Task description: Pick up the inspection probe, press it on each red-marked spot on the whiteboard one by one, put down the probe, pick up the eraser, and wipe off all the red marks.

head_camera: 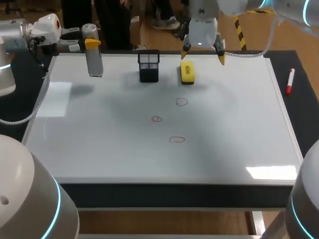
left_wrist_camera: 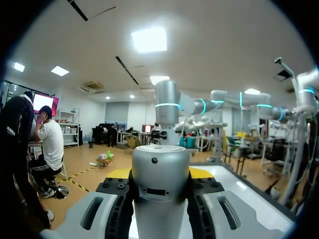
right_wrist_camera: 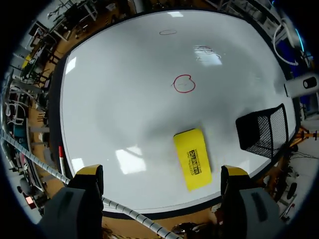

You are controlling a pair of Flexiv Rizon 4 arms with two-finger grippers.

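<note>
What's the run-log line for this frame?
left gripper: shut on probe, upright at whiteboard far-left | right gripper: open over eraser | red marks: three, unwiped

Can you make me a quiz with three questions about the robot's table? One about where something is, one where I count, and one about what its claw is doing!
1. Where is the yellow eraser?
A) beside the black mesh holder
B) at the near edge of the whiteboard
C) inside the holder

2. How many red marks are on the whiteboard?
A) one
B) three
C) six

3. What is the right gripper doing?
A) squeezing the eraser
B) hanging open above the eraser
C) pressing on a red mark

Answers:
1 is A: the eraser lies flat just next to the holder at the far edge.
2 is B: three small red rings sit near the middle.
3 is B: its yellow tips stand wide apart and touch nothing.
</note>
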